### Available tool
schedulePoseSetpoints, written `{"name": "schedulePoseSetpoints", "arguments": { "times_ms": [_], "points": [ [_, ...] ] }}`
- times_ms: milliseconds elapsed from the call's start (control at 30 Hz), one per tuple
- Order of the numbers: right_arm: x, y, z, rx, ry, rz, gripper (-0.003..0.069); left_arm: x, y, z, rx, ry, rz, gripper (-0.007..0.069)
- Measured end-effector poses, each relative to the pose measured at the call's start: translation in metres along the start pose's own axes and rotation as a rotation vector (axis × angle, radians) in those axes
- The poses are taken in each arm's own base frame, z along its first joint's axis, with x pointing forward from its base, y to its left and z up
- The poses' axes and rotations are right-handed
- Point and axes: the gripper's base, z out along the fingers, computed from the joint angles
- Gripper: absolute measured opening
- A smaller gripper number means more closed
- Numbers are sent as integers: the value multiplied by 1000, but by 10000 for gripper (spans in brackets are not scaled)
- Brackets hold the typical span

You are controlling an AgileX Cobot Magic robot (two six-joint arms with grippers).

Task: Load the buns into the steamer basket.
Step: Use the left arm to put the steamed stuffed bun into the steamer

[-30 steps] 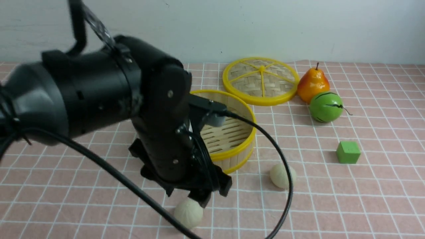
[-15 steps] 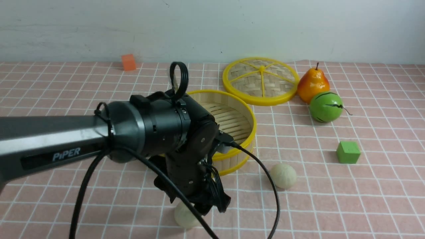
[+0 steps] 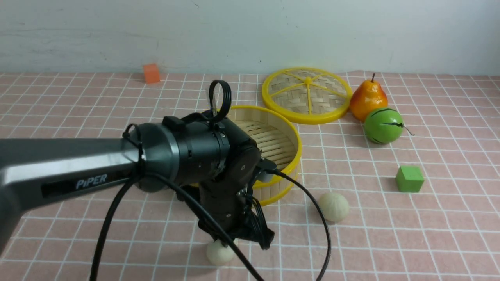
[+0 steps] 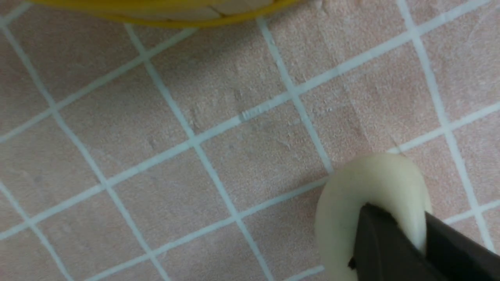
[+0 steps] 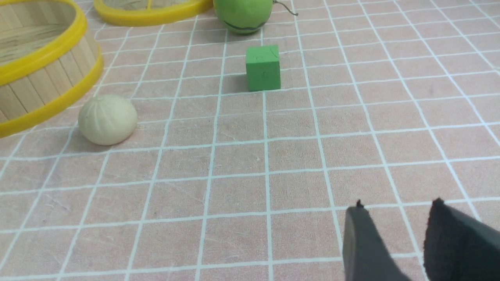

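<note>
Left gripper [image 3: 231, 245] [image 4: 397, 212]: pointed down at the cloth and clamped; in the left wrist view its two dark fingers [image 4: 381, 249] pinch a bun between them.
Gripped bun [image 3: 218, 253] [image 4: 367, 183]: low at the checked cloth [image 3: 429, 234], on the robot's side of the steamer basket and apart from its wall. It bulges out past the fingertips. Whether it touches the cloth cannot be told.
Steamer basket [image 3: 287, 134] [image 4: 168, 17] [image 5: 43, 58]: upright on the cloth, beyond the left gripper. The left arm's wrist hides its near-left rim in the front view.
Loose bun [image 3: 333, 207] [image 5: 107, 120]: on the cloth just outside the basket's near-right wall, not touching it, well to the robot's right of the gripped bun.
Right gripper [image 5: 398, 205]: seen only in its own wrist view, low over bare cloth. Jaws stand a little apart with nothing between them; the loose bun lies well ahead of it.
Cable [image 3: 324, 234]: loops from the left wrist down across the cloth, passing between the two buns.
Lid [image 3: 308, 119] [image 5: 152, 15]: flat behind the basket.
Pear [image 3: 368, 99]: just right of the lid.
Green melon [image 3: 383, 125] [image 5: 243, 13]: beside the pear, on its near side.
Green cube [image 3: 409, 179] [image 5: 263, 68]: to the right of the loose bun and apart from it.
Orange cube [image 3: 151, 73]: far left, by the wall.
</note>
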Motion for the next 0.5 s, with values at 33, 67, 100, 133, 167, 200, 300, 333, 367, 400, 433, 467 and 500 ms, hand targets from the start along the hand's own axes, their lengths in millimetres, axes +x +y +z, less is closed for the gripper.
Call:
{"name": "schedulePoseSetpoints", "arguments": {
  "times_ms": [33, 67, 100, 133, 167, 200, 300, 333, 367, 400, 433, 467, 500],
  "points": [
    [0, 0, 0, 0, 0, 0, 239, -3, 1, -9, 3, -20, 3, 0],
    [0, 0, 0, 0, 0, 0, 239, -7, 1, -18, 5, -47, 8, -3],
    [0, 0, 0, 0, 0, 0, 239, -13, 3, -34, 8, -96, 14, -3],
    [0, 0, 0, 0, 0, 0, 239, -21, 5, -51, 7, -153, 20, -3],
    [0, 0, 0, 0, 0, 0, 239, -25, 6, -59, 3, -183, 26, -3],
    [0, 0, 0, 0, 0, 0, 239, -32, 8, -74, 0, -237, 27, -3],
    [0, 0, 0, 0, 0, 0, 239, -49, 17, -95, -3, -314, -2, -3],
    [0, 0, 0, 0, 0, 0, 239, -54, 22, -97, -4, -325, -19, -3],
    [0, 0, 0, 0, 0, 0, 239, -60, 28, -96, -8, -329, -38, -3],
    [0, 0, 0, 0, 0, 0, 239, -61, 30, -95, -9, -329, -41, -3],
    [0, 0, 0, 0, 0, 0, 239, -70, 40, -86, -12, -320, -75, -3],
    [0, 0, 0, 0, 0, 0, 239, -72, 43, -82, -12, -313, -87, -3],
    [0, 0, 0, 0, 0, 0, 239, -77, 50, -71, -15, -299, -107, -3]
  ]
}}
